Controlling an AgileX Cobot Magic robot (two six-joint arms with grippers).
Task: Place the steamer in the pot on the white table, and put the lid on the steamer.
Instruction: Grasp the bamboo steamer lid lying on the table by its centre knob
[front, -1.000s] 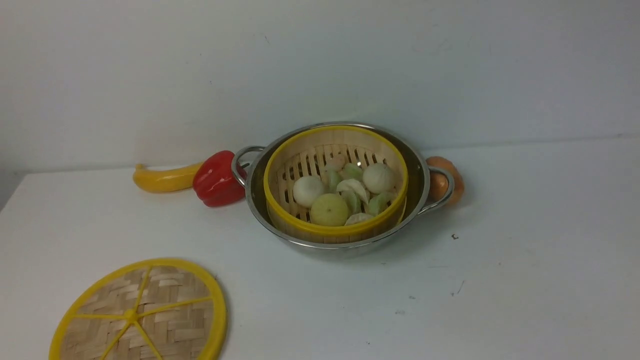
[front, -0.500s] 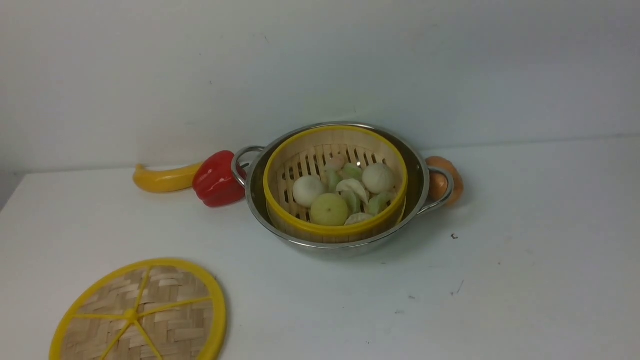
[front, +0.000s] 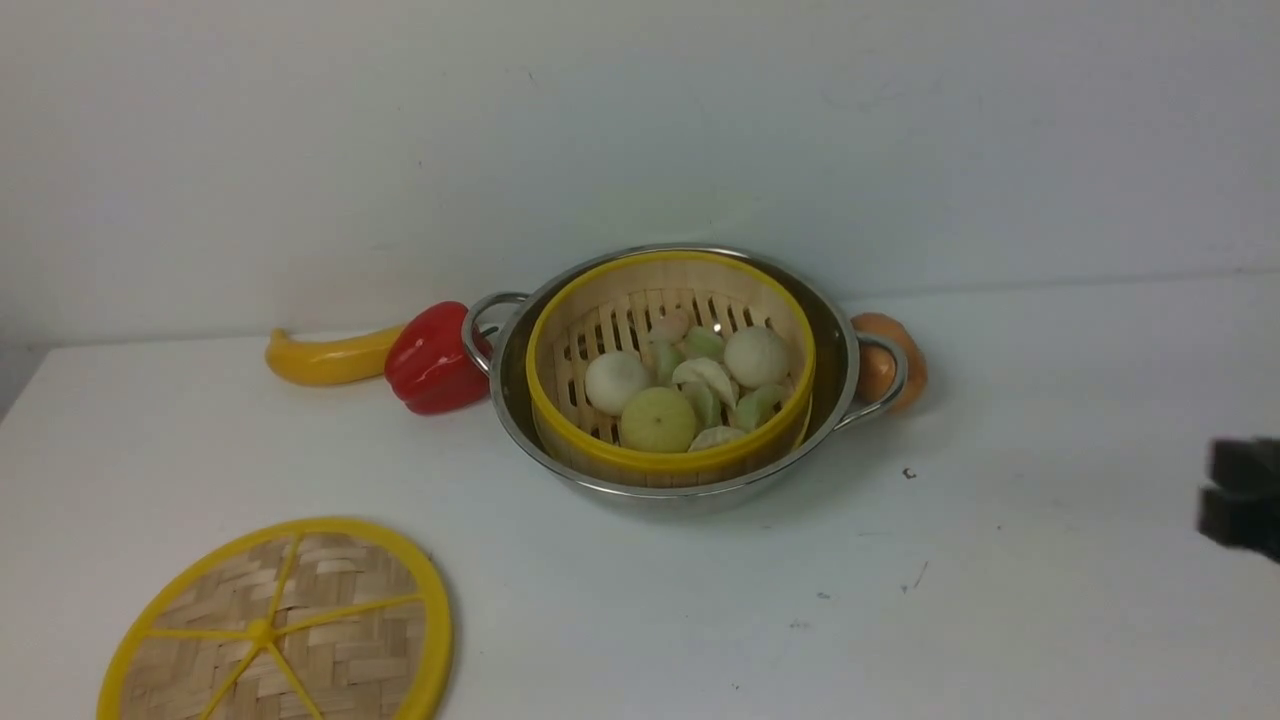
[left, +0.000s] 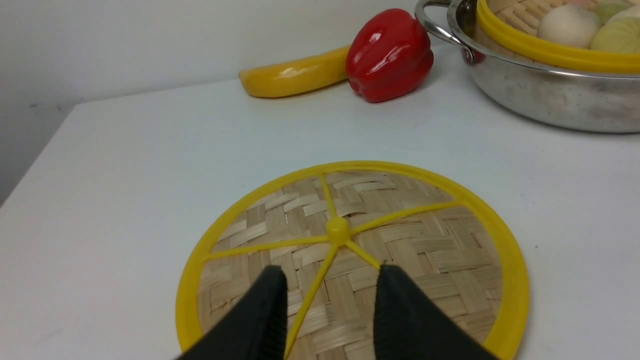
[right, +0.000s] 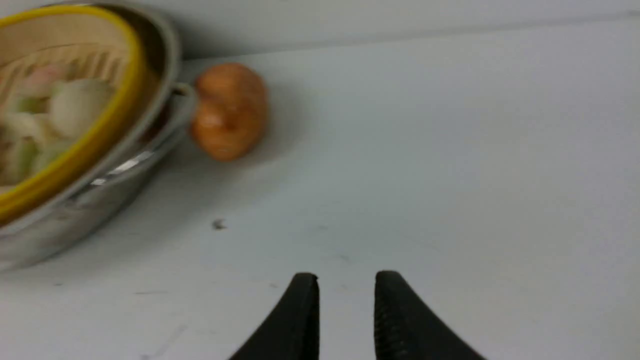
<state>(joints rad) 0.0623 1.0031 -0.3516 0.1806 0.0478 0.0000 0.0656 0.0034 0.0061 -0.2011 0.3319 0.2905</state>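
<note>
**A:** Nearest first. What's ahead of the left gripper (left: 331, 274)?

**B:** The flat round woven-bamboo lid with the thick yellow rim and yellow spokes (left: 425, 240). It lies flat at the near left of the plain white speckled table (front: 1000, 610). The gripper hangs short of the lid, on its near side, fingers spread and nothing between them. One spoke runs up through the gap toward the hub. The tips don't touch the weave.

**A:** Right gripper (right: 346, 277)?

**B:** Well above bare table at the far right, well apart from the lid. Fingers parted by a narrow gap, empty.

**A:** Farther out?

**B:** Mid-table, the round bamboo steamer basket with the yellow rim (front: 670, 462) sits inside the wide shiny steel pot with looped handles (front: 838, 345). It's loaded with pale buns and dumplings (front: 690, 385). First half of the job looks done; the lid is off.

**A:** What does the next move turn on?

**B:** The lid is ahead of the left gripper and lower, so the left arm is plainly nearer. The pot lies beyond the lid and to its right. A round disc has no long axis, so I'd guess any rim point serves.

**A:** Back row?

**B:** A glossy red bell pepper (front: 430, 360) just beside the left handle, with a curved yellow squash-like piece (front: 320, 358) left of it. A brown rounded item (front: 895, 360) sits behind the right handle.
</note>
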